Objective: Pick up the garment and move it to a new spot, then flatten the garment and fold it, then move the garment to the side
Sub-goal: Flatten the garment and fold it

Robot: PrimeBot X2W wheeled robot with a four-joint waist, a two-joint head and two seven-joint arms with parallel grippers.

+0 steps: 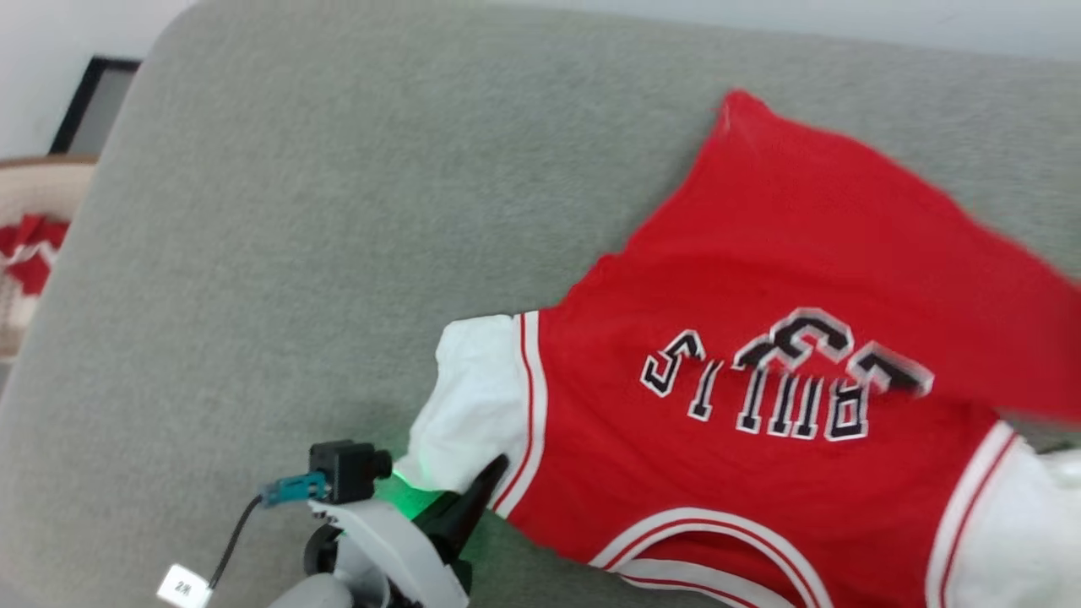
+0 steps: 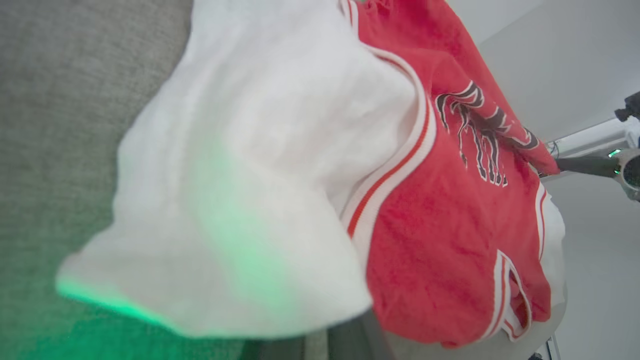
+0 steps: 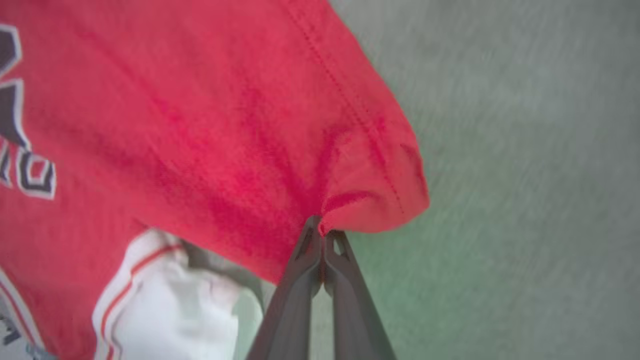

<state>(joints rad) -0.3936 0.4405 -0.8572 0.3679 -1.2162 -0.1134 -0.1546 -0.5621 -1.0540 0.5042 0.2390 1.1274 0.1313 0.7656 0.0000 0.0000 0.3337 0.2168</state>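
The garment (image 1: 760, 439) is a red jersey with black lettering, spread over the right half of the grey-green padded surface (image 1: 296, 253). A white sleeve lies at the near left shoulder. My left gripper (image 1: 494, 469) sits at the lower left, shut on that white part. In the left wrist view the white cloth (image 2: 250, 175) drapes over my fingers and hides them. My right gripper (image 3: 321, 227) is shut on a red hem corner (image 3: 370, 200), which is raised and folded over the jersey. It also shows from the left wrist, as the right gripper (image 2: 560, 164).
The padded surface runs wide to the left and back. Beyond its left edge stands a beige basket (image 1: 34, 245) holding red and white cloth, with a black frame (image 1: 93, 101) against the white wall behind it.
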